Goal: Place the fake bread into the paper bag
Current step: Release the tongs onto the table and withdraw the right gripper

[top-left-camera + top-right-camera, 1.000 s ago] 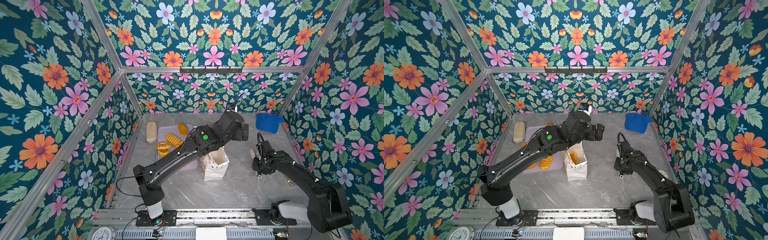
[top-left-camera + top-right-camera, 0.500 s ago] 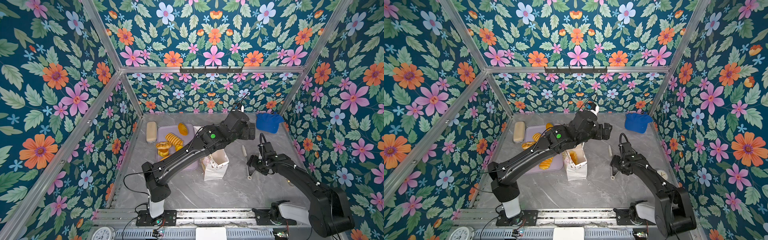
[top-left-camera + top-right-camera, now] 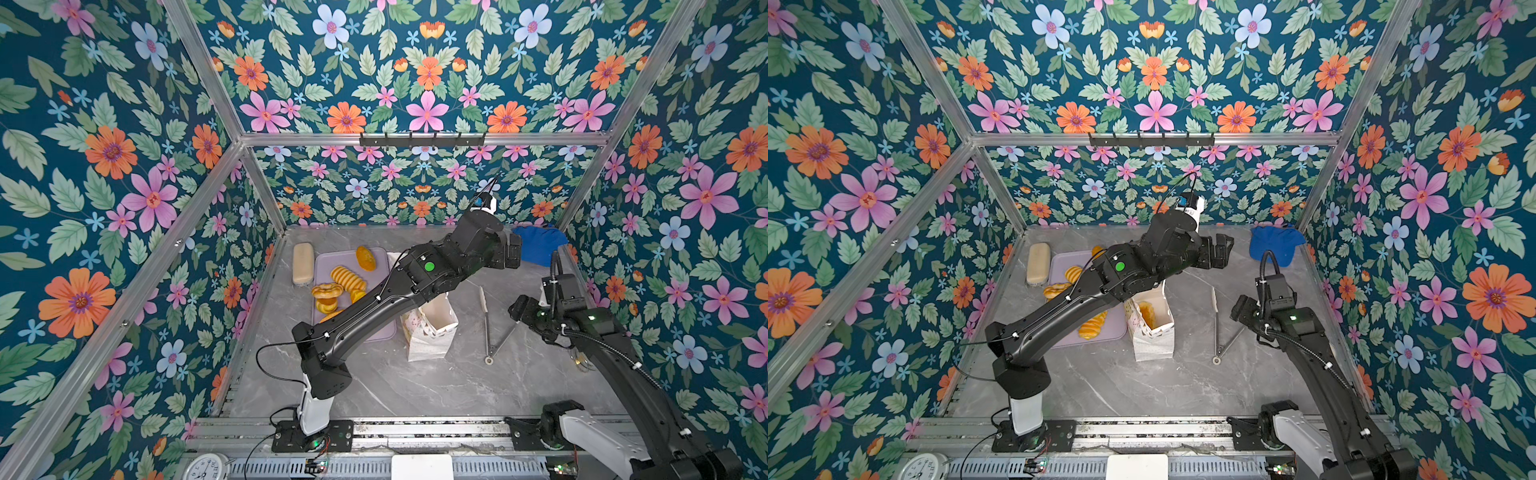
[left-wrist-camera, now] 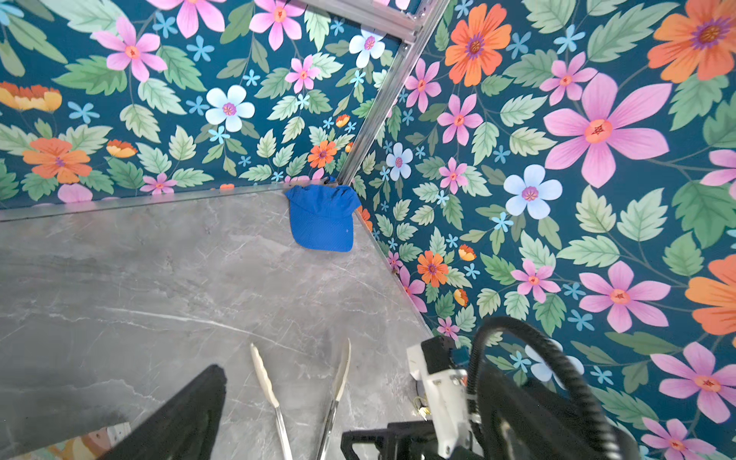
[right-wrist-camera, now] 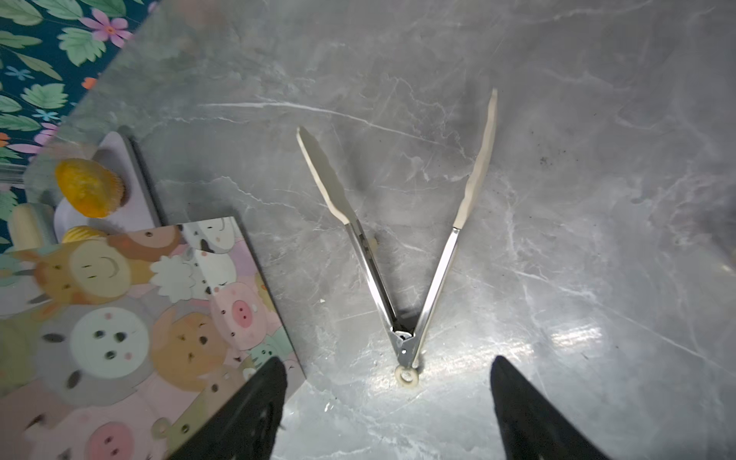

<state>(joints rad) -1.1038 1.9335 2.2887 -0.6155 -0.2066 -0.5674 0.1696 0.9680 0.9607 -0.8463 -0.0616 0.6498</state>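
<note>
Near right hand (image 5: 386, 360), tongs

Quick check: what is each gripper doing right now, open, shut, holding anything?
Left gripper: open, holding nothing.
Right gripper: open, holding nothing; the tongs lie free in front of it.
</note>
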